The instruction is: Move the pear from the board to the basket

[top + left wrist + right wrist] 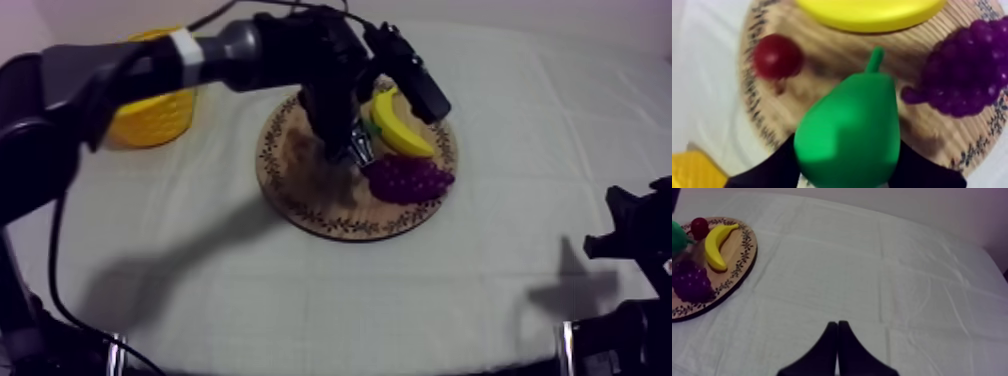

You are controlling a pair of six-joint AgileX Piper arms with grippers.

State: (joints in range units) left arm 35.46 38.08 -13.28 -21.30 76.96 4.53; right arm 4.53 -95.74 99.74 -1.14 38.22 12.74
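Observation:
The green pear is gripped between the two black fingers of my left gripper, which is shut on it over the middle of the round wooden board. In the top view the arm covers nearly all of the pear. Whether the pear touches the board I cannot tell. The yellow basket stands at the table's far left, beyond the board. My right gripper is shut on nothing, low over the bare cloth to the right of the board.
On the board lie a banana at the far side, a bunch of grapes on the right and a small red fruit left of the pear. A corner of the basket is close to the board's rim.

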